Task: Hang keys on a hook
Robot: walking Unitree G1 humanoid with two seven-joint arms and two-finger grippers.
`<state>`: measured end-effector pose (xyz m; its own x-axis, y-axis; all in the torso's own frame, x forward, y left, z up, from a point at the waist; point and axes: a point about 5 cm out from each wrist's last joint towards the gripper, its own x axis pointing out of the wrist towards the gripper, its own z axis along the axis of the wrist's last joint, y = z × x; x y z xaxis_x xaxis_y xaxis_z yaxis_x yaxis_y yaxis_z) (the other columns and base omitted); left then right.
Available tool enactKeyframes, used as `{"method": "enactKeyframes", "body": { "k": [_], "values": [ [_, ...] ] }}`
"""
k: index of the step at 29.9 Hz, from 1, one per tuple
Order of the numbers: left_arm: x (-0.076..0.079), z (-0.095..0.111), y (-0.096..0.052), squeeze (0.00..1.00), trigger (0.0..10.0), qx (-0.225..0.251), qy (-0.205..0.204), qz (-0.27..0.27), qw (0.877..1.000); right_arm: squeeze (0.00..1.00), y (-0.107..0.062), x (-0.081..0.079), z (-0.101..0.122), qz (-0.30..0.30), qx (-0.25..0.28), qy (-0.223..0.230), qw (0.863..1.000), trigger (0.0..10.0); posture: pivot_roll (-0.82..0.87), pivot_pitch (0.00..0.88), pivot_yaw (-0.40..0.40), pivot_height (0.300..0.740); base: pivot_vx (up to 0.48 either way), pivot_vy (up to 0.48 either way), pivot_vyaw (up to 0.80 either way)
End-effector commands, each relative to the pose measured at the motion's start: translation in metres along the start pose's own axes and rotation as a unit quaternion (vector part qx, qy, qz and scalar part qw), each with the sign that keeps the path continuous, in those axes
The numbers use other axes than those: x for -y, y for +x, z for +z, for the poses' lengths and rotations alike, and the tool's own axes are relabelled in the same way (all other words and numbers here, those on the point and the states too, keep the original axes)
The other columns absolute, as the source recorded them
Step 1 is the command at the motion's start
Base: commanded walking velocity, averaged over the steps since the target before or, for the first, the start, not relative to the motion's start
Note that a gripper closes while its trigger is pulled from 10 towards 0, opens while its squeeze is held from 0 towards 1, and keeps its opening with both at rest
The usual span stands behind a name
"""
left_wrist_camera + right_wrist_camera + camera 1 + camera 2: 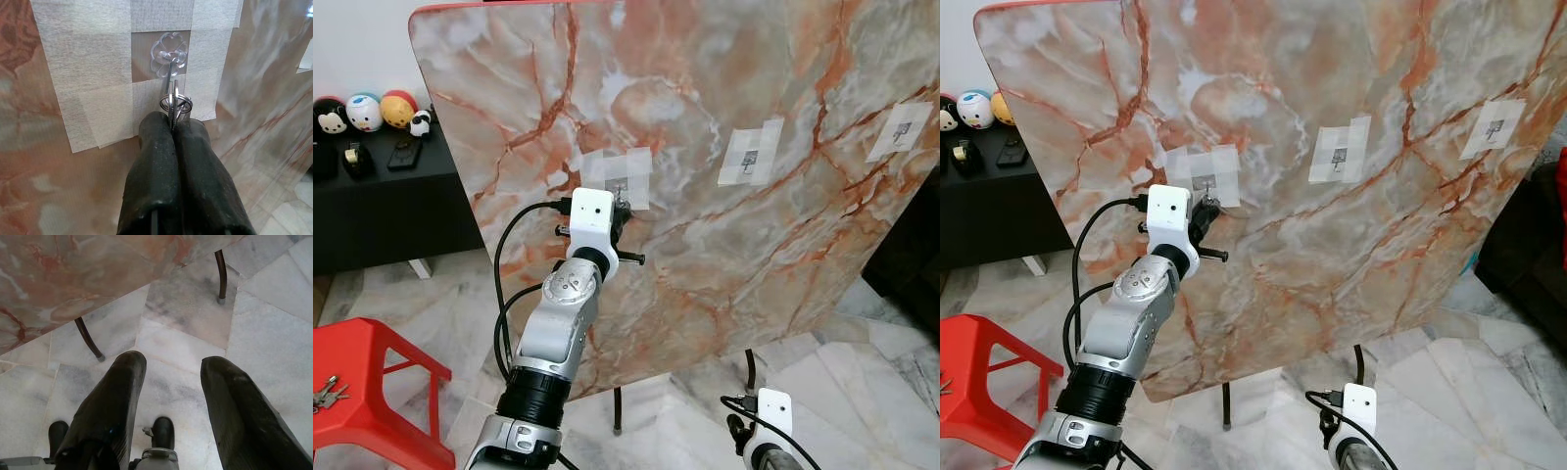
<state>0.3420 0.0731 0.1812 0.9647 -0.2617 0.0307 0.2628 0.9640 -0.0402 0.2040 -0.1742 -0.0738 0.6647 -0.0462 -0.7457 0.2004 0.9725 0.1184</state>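
A clear flower-shaped hook [168,49] is stuck on an upright marble board [724,284] in a gap framed by white tape [619,176]. My left gripper [172,125] is raised to it and shut on a metal key ring [175,102] with keys. The ring touches the hook's wire just below the flower. In the eye views the left gripper [621,213] is right at the taped patch. My right gripper [173,364] hangs low over the floor, open and empty.
Two more taped hooks [751,157] [901,130] sit further right on the board. A red stool [372,377] at the lower left carries another bunch of keys [327,394]. A black cabinet [382,211] with plush toys stands behind. Thin metal legs [88,339] prop the board on the marble floor.
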Motion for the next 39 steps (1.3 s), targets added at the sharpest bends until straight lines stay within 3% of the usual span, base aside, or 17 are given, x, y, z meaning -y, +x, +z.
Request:
{"method": "enactKeyframes", "body": {
  "k": [1,20,30,39],
  "values": [
    [0.005,0.01,0.002,0.0,10.0,0.013,0.001,-0.009,1.0,0.0,0.0,0.002,-0.001,-0.003,-0.002,0.0,1.0,10.0,0.09,0.0,-0.061,0.74,0.0,0.0,0.0],
    [0.004,0.011,0.001,0.0,10.0,0.008,0.025,0.002,1.0,0.0,0.0,0.001,0.002,-0.002,0.001,-0.002,1.0,10.0,0.09,0.0,-0.062,0.74,0.0,0.0,0.0],
    [-0.009,0.01,-0.006,0.0,10.0,0.01,0.028,0.028,0.999,0.0,0.0,0.001,0.002,-0.002,0.002,-0.001,1.0,10.0,0.09,0.0,-0.063,0.74,0.0,0.0,0.0],
    [-0.004,0.009,-0.004,0.0,10.0,0.0,0.034,0.015,0.999,0.0,0.0,0.001,0.002,-0.002,0.001,-0.002,1.0,10.0,0.09,0.0,-0.063,0.74,0.0,0.0,0.0]
  ]
}}
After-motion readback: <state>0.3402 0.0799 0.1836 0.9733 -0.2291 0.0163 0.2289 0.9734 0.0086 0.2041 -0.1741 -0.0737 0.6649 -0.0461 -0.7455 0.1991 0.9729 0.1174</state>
